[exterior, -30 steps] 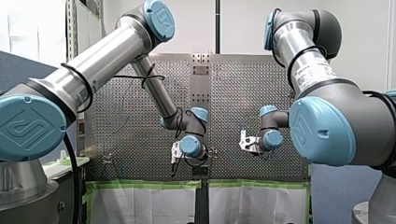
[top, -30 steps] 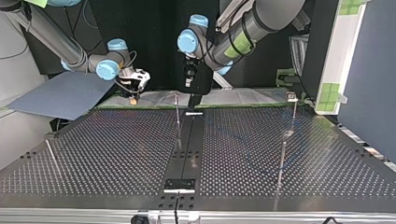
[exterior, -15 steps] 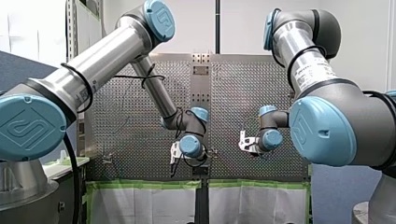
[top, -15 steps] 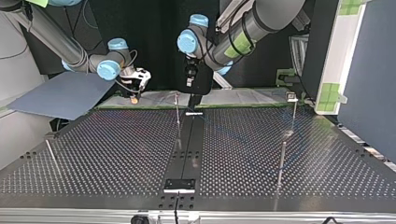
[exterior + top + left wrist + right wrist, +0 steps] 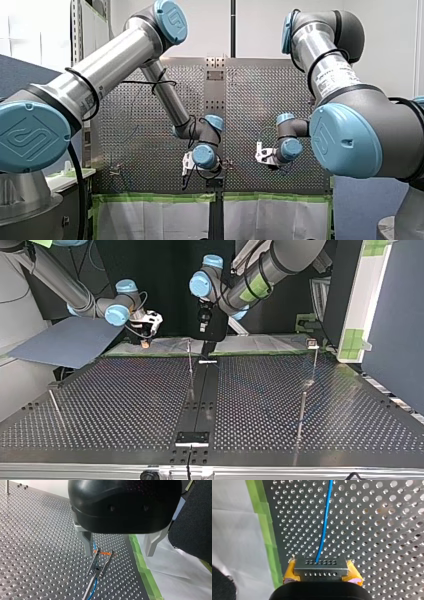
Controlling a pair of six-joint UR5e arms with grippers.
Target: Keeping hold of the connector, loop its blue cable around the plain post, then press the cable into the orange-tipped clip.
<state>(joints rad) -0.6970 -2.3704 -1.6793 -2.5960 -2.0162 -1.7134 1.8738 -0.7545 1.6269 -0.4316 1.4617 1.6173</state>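
Observation:
In the right wrist view my right gripper (image 5: 322, 573) is shut on a grey metal connector (image 5: 321, 566), its yellow pads (image 5: 290, 573) on either side. The blue cable (image 5: 324, 522) runs straight ahead from the connector over the perforated plate. In the top view my right gripper (image 5: 145, 340) hangs near the table's far edge. In the left wrist view my left gripper (image 5: 120, 554) stands open above the orange-tipped clip (image 5: 102, 563), which sits nearer one metal finger (image 5: 88, 543). Another stretch of the blue cable (image 5: 93, 591) passes at the clip's foot. Nothing is between the left fingers.
Thin metal posts stand on the perforated table (image 5: 125, 405): one near the middle (image 5: 190, 365), two at the top view's right (image 5: 301, 412) (image 5: 314, 360), one at its left (image 5: 54, 407). Green tape (image 5: 145, 575) and white sheeting edge the plate.
My right gripper with the connector has crept slightly toward the top view's right. My left arm has not moved.

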